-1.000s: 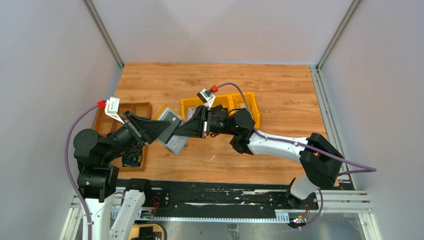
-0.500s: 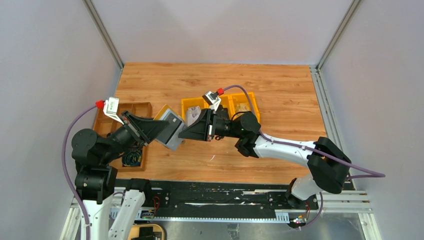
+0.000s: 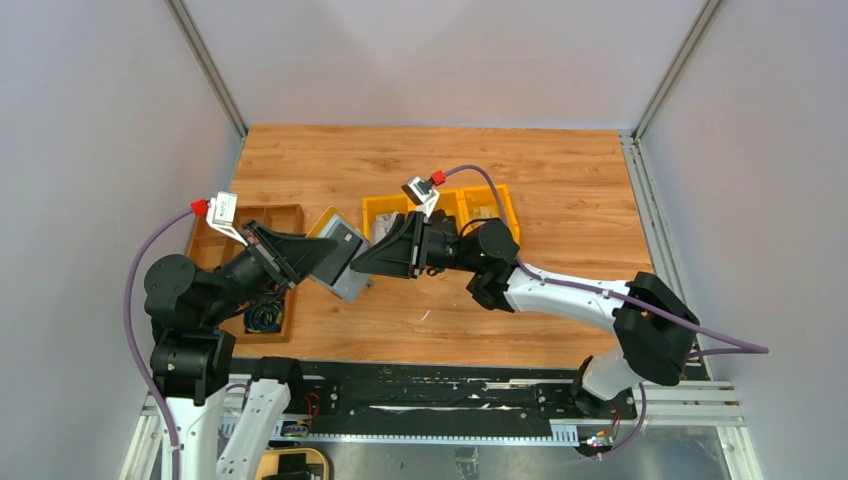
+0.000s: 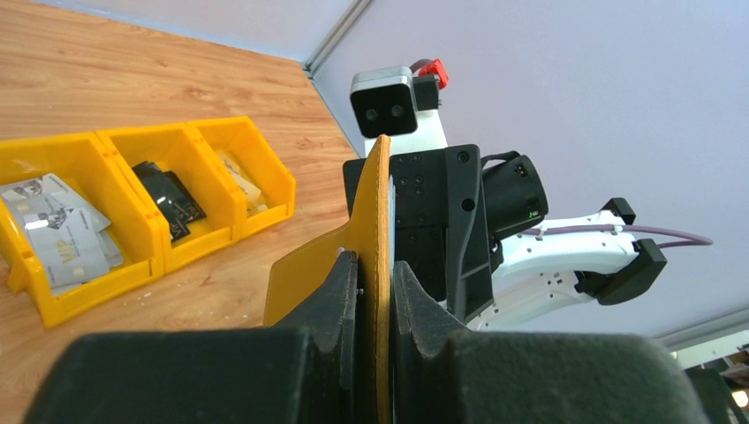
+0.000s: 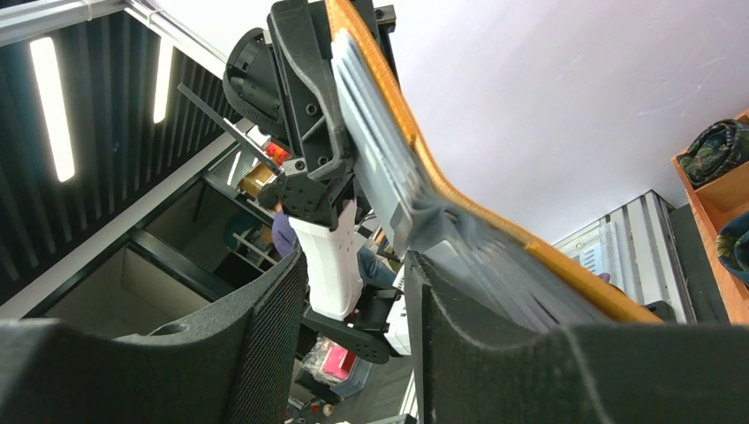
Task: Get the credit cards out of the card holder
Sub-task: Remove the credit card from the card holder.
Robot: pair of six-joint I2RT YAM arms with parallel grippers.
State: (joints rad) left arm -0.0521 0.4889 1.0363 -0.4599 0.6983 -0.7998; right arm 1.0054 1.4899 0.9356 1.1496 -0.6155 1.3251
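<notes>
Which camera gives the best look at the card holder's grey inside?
The top external view: the card holder faces it with its grey lining spread open. The right wrist view catches the lining at a steep, blurred angle; the left wrist view shows just its yellow edge clamped in the left gripper.

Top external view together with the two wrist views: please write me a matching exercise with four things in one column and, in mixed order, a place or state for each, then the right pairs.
1. card holder
2. right gripper
3. yellow bins
4. brown tray

a. on the table, far left
b. jaws apart, next to the card holder
c. clamped in the left gripper, held up
d. on the table, near its middle

Pairs: 1-c, 2-b, 3-d, 4-a
</notes>
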